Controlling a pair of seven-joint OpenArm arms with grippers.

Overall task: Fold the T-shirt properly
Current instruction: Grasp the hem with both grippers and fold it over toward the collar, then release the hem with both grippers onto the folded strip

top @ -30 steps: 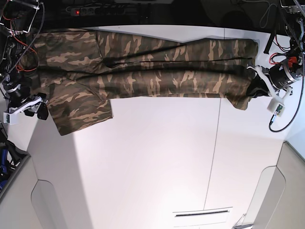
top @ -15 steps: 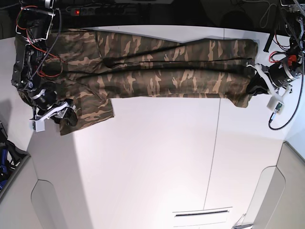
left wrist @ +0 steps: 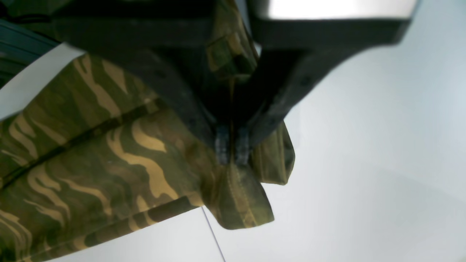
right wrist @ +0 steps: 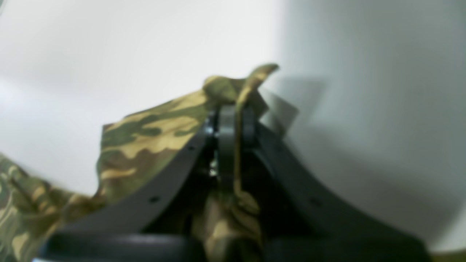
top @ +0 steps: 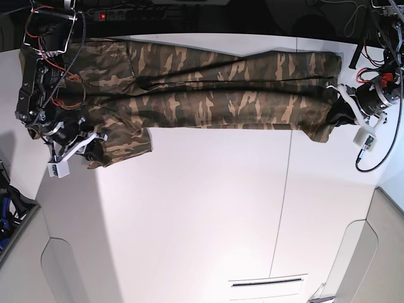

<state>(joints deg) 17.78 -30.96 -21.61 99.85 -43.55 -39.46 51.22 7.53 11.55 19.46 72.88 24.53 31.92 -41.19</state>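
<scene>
The camouflage T-shirt (top: 208, 95) lies stretched in a long band across the far part of the white table (top: 208, 208). My left gripper (top: 336, 117), on the right of the base view, is shut on the shirt's right-hand corner; the left wrist view shows its pads (left wrist: 222, 147) pinching the hem (left wrist: 236, 196). My right gripper (top: 95, 151), on the left of the base view, is shut on the sleeve's lower corner; the right wrist view shows the cloth (right wrist: 233, 87) clamped between its fingers (right wrist: 226, 125).
A power strip (top: 120, 14) and cables lie beyond the table's far edge. A table seam (top: 284, 196) runs down the right half. Grey panels (top: 63, 265) flank the near corners.
My right gripper has moved onto the sleeve's lower corner and closed on it, lifting it so the sleeve looks shorter. The left gripper has stayed put, holding the right corner.
</scene>
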